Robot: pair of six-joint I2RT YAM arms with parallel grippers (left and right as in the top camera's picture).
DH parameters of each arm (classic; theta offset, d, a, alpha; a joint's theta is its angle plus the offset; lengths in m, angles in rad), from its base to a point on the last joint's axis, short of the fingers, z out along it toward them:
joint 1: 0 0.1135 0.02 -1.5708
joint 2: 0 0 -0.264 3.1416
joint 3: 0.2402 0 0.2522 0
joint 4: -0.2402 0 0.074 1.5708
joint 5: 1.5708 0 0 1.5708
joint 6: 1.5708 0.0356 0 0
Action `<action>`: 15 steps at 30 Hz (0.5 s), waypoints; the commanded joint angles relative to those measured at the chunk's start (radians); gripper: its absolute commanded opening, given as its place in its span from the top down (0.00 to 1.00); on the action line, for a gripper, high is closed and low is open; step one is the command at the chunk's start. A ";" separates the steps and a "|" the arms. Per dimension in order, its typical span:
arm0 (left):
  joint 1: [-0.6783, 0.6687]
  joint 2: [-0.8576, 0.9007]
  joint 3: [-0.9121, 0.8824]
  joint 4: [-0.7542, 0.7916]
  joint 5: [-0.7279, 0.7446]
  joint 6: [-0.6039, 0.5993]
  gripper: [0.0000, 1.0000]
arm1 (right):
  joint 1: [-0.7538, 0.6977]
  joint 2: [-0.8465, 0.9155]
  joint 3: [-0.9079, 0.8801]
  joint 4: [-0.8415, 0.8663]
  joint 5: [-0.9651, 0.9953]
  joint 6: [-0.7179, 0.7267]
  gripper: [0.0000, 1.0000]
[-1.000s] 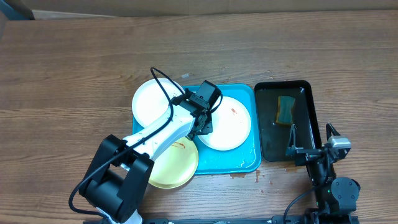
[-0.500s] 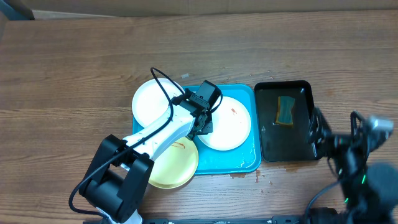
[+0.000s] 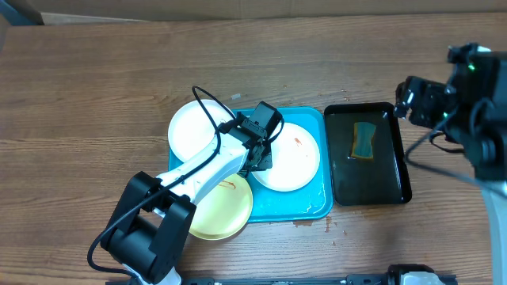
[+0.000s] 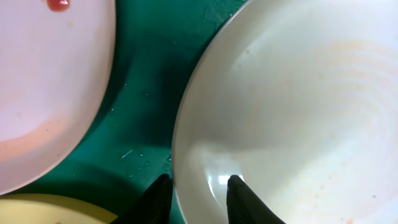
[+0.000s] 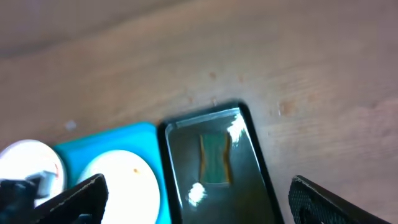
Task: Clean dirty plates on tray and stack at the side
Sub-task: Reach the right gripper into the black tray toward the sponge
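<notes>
Rim of white plate [image 4: 298, 112] between left gripper's part-open fingers; hidden overhead.

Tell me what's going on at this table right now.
A two-arm robot is working on dirty plates. The left gripper is part open around the rim of the white plate lying on the turquoise tray. The right gripper hangs open and empty near the black tray, where a sponge lies. A second white plate and a yellow-green plate lie alongside; nothing is stacked yet.
</notes>
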 commanded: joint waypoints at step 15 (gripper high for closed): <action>0.056 0.009 0.016 0.003 0.029 0.060 0.69 | -0.002 0.359 0.017 -0.090 0.013 -0.048 0.16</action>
